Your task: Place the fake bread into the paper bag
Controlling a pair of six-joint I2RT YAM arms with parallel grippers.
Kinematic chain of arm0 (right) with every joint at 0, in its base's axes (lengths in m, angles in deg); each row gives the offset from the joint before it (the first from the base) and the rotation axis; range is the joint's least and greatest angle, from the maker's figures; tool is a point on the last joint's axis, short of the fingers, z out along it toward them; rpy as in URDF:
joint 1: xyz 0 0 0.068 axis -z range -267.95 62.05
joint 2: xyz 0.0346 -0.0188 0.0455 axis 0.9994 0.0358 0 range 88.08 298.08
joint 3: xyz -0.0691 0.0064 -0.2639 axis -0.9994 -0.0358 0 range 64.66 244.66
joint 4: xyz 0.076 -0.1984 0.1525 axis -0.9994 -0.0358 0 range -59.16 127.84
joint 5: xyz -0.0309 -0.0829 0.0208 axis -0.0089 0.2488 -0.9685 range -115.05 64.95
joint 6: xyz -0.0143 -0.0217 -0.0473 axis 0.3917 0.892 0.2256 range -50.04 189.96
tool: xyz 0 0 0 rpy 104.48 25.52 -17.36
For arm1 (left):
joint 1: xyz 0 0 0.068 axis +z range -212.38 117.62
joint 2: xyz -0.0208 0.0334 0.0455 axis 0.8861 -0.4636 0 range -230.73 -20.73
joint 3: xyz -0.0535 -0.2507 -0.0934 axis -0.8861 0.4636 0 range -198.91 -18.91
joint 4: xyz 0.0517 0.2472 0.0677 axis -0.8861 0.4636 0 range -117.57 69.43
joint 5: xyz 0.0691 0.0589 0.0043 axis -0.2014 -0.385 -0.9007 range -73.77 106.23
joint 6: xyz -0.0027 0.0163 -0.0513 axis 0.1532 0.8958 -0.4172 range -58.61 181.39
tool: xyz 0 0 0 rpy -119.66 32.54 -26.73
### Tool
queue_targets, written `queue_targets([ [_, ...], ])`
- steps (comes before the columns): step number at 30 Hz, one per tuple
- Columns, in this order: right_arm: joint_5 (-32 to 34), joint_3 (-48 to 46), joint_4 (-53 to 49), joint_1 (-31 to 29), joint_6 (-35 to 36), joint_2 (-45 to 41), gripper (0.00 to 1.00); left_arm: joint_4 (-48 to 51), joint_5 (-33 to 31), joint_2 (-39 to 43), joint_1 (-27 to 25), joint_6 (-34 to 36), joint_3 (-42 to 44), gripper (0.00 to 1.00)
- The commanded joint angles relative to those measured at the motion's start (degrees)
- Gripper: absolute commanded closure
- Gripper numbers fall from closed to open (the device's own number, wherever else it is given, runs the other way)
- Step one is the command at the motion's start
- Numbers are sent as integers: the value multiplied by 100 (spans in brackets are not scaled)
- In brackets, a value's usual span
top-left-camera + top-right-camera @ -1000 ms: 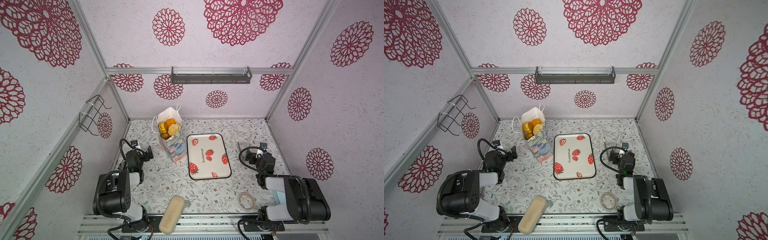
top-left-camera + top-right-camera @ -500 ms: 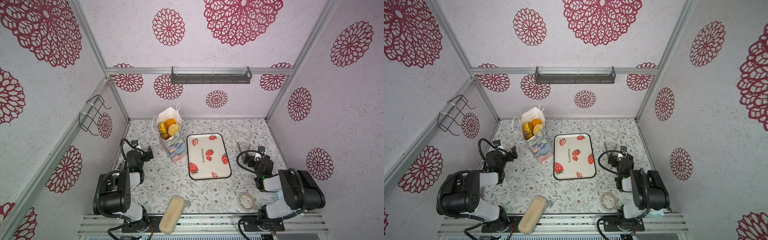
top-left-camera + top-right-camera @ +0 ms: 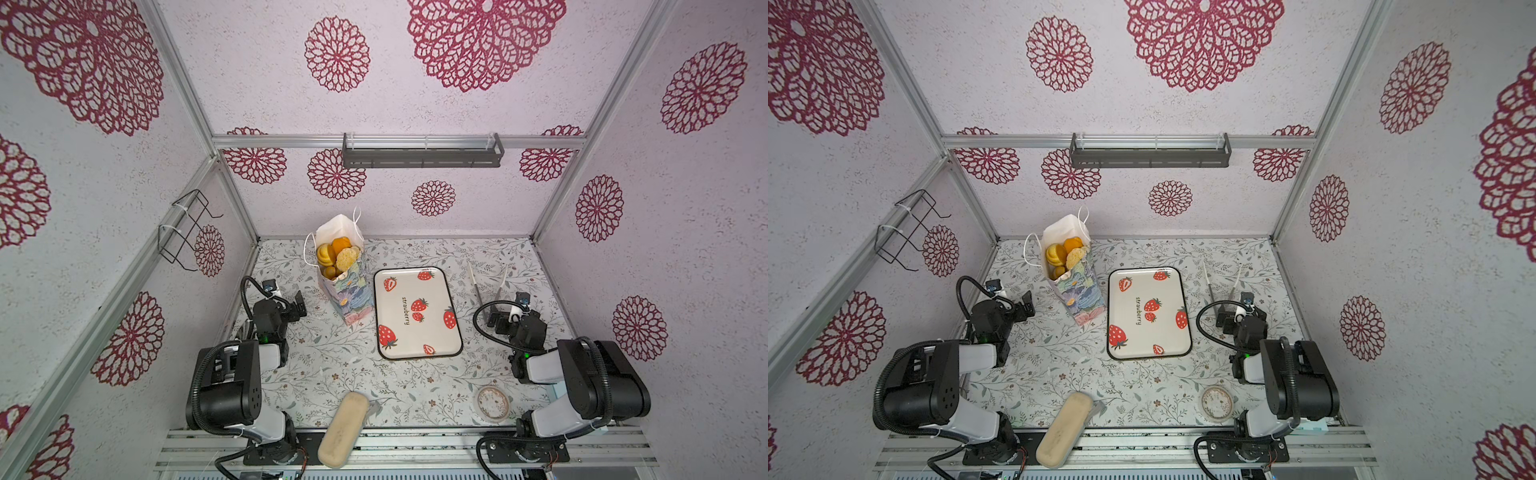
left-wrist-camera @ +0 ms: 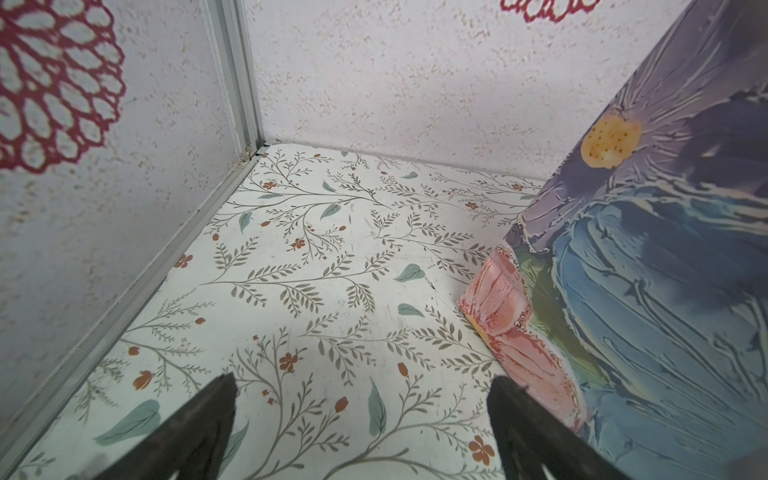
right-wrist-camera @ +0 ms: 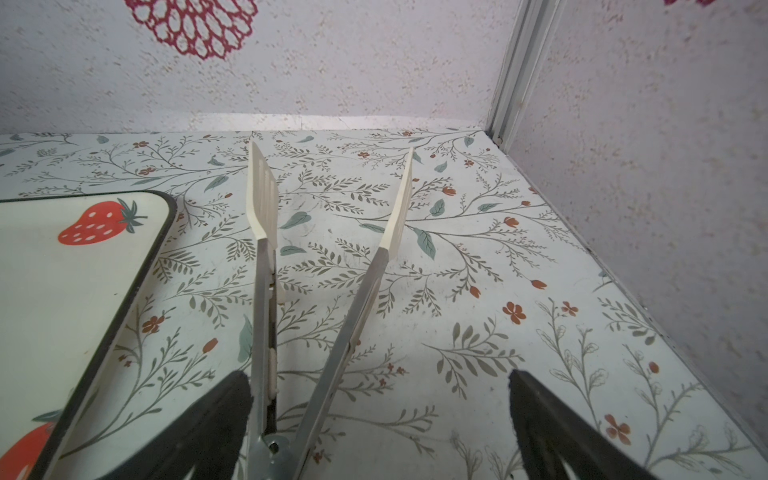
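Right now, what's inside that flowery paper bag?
The fake bread sits piled near the open top of the paper bag; about four golden pieces show in both top views. Anything beneath them is hidden by those pieces and the bag's walls.

**Paper bag (image 3: pixel 351 297) standing open, with the fake bread (image 3: pixel 336 255) piled inside**

We see the bag upright on the table (image 3: pixel 332 374), toward the far left corner and a little off the far edge. Its open mouth is white inside, and white cord handles hang at the rim. The outside is painted with blue, purple and pink flowers. In both top views the bread reaches close to the rim: an orange bun, a ridged yellow piece, a pale speckled round and a small golden one. We cannot tell what lies beneath.
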Motion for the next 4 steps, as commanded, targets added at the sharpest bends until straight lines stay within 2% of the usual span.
queue_targets([
  [1,-53,91,270,-23,43,-48,1,-73,44,14,34,9,-60,3],
  [4,-47,90,271,-23,43,-49,1,-89,49,39,43,2,-35,2],
])
